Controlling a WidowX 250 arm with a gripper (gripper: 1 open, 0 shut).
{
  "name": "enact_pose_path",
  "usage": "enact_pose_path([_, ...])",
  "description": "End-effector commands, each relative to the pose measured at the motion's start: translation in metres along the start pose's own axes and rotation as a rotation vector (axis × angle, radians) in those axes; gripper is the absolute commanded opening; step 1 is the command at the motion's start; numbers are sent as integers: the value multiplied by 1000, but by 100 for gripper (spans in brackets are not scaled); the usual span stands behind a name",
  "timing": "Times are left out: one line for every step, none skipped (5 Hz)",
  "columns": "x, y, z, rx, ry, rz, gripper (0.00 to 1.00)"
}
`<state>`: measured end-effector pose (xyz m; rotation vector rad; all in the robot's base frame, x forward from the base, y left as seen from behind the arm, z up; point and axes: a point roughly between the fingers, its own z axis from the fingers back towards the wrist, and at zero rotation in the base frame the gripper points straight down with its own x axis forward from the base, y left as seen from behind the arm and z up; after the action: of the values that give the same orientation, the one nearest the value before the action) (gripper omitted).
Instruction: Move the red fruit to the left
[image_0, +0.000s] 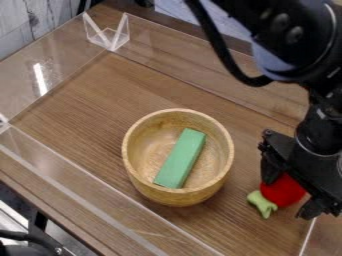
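Camera view: a black, jointed robot arm with a bulky gripper (287, 173) is reaching down from the upper right of the frame, its dark cable looping across the top. Down at the lower right, its fingers are spreading wide around a small, glossy red rounded toy fruit (282, 190) with a light green leafy stem end. That fruit is lying on the brown wooden table (94, 105), its green end pointing toward the lower left, and the dark fingers are covering part of its upper and right sides. Whether they are touching it, I can't tell from where I'm standing; the jaws look open, and I can't make out a firm hold.

Just left of the fruit, near the middle of the frame, a round, pale wooden bowl (138, 178) is sitting on the table. Inside it, a flat green rectangular block (181, 158) is lying at a slant, its top end leaning toward the right. Up at the upper left, a small clear, angular holder (107, 34) is standing near the table's far edge.
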<state>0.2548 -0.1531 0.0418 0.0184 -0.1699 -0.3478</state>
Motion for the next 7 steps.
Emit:
enact_pose_path([12, 0, 18, -11, -66, -8, 100])
enact_pose_path([15, 1, 21, -11, -71, -12, 100])
enact_pose_path([15, 0, 12, -7, -78, 0, 100])
enact_pose_path([12, 1, 1, -7, -79, 10, 100])
enact_pose_path([10, 2, 7, 1, -91, -5, 0])
enact_pose_path([21, 4, 29, 13, -122, -48, 0])
enact_pose_path([34, 16, 61, 52, -171, -76, 0])
